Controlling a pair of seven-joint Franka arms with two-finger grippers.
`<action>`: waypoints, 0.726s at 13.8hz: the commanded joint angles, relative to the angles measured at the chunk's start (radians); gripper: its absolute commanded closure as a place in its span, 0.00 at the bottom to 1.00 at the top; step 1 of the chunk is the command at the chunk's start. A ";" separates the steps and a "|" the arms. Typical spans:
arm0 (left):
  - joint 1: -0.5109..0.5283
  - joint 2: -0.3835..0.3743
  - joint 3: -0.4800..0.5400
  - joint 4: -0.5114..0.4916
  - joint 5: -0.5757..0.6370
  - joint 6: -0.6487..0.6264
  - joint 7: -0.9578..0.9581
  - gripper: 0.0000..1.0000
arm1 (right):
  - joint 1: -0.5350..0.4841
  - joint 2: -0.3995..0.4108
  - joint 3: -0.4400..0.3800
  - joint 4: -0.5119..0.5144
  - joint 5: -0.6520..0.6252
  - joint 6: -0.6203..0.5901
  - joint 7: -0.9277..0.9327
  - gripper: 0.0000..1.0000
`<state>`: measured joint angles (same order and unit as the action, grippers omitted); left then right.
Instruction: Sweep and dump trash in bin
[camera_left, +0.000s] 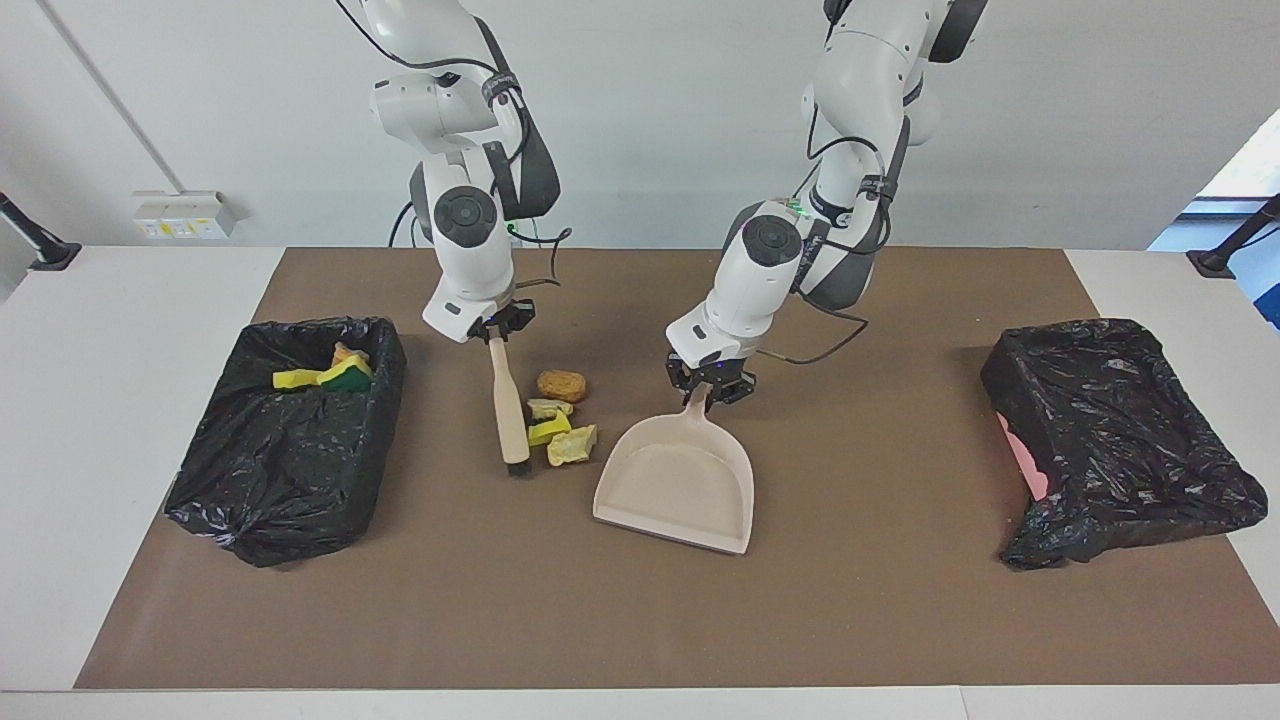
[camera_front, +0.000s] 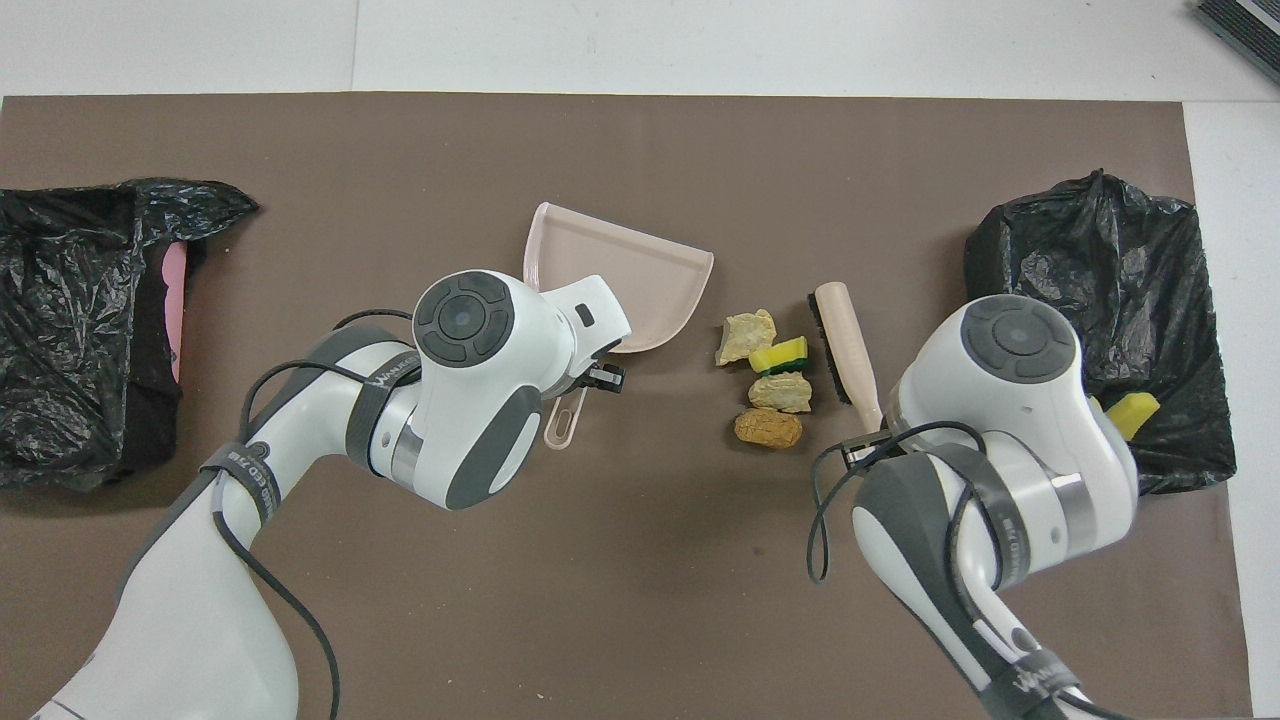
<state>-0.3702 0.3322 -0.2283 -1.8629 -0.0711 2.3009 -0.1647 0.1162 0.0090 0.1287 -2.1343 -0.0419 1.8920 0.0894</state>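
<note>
Dustpan (camera_left: 680, 485) pale pink-beige. Brush (camera_left: 508, 405) beige handle, black bristles. Scraps (camera_left: 562, 420): orange-brown lump, pale beige chunks, yellow sponge with green edge. Bin (camera_left: 285, 440) lined black, yellow and green sponges inside. Second bin (camera_left: 1120, 440) black liner, pink showing. Mat (camera_left: 640, 610) brown; table (camera_left: 120, 330) white. Arms (camera_front: 480, 400) white, grey joints.

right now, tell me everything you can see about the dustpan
The dustpan is pale beige-pink, plastic by its look: a shallow tray with raised side walls, an open wide edge and a slim handle with a hanging hole. It is empty. It sits on the brown mat near the table's middle, turned askew, one corner toward the scraps beside it without touching them. The left tool is shut on its handle; whether the tray rests flat or is tipped up cannot be told.
</note>
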 joint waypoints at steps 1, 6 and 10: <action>0.040 -0.058 0.003 -0.005 0.069 -0.093 0.113 0.92 | -0.067 -0.070 0.005 0.016 0.014 -0.097 0.000 1.00; 0.089 -0.065 0.012 0.034 0.119 -0.286 0.573 1.00 | -0.053 -0.192 0.009 -0.151 0.008 -0.096 -0.014 1.00; 0.096 -0.087 0.024 0.011 0.126 -0.351 0.866 1.00 | 0.003 -0.100 0.011 -0.154 0.057 0.013 0.019 1.00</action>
<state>-0.2733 0.2713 -0.2051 -1.8368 0.0332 1.9825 0.6217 0.1047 -0.1285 0.1358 -2.2785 -0.0288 1.8510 0.0926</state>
